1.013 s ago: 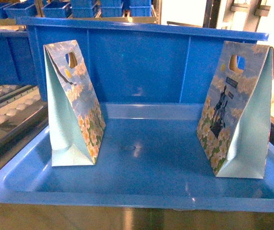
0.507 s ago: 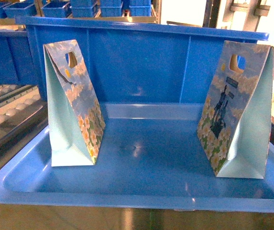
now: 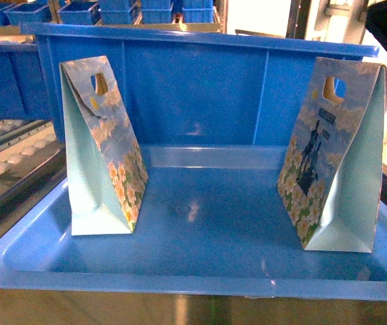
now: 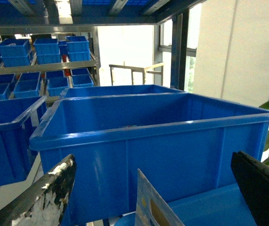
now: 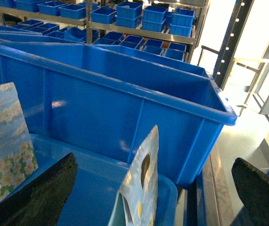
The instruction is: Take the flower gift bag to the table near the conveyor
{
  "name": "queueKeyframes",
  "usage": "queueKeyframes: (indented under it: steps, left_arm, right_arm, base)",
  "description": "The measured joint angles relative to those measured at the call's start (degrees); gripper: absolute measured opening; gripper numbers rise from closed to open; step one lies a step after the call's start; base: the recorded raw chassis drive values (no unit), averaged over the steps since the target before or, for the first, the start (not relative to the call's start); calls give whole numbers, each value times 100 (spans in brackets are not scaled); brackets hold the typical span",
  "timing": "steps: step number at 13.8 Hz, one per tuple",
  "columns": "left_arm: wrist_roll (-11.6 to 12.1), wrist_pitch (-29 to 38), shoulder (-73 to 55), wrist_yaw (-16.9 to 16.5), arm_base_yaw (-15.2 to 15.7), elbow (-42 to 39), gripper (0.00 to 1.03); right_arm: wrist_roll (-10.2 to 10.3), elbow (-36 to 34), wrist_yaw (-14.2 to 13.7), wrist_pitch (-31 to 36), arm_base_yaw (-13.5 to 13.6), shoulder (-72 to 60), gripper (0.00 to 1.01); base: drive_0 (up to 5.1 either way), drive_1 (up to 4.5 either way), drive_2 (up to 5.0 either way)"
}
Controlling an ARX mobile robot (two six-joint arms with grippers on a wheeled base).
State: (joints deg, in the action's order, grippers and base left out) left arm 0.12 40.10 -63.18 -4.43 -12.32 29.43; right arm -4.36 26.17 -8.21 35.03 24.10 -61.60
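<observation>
Left tool (image 4: 155,197) jaws spread wide; right tool (image 5: 155,197) likewise, both empty.

This looks like a warehouse or factory storage hall. Tall grey metal shelving (image 5: 125,29) carries row upon row of stackable blue plastic bins (image 5: 127,9), and more of the same bins (image 4: 16,52) fill the racks in the left wrist view. At the left of the head view runs a steel-framed conveyor rail of small white rollers (image 3: 3,166). Large deep blue plastic crates (image 4: 162,141) stand close by, a bare pale concrete floor (image 5: 238,141) below.
</observation>
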Motion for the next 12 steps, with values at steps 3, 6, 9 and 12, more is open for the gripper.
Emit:
queueKeyframes:
  steps: [3, 6, 9, 12]
  left_arm:
    - [17, 11, 22, 20, 4, 0, 98]
    - [20, 11, 22, 20, 4, 0, 98]
    - [28, 11, 22, 20, 4, 0, 98]
    - [31, 13, 22, 17, 2, 0, 98]
  right_arm:
    - [177, 614, 50, -302, 22, -549, 98]
    - [393, 1115, -2, -625, 22, -1038, 98]
    - [575, 1263, -389, -699, -111, -1786, 98]
    - [839, 1401, -328, -780, -201, -2116, 98]
  base:
    - [0, 0, 0]
    - [0, 0, 0]
    - [0, 0, 0]
    - [0, 0, 0]
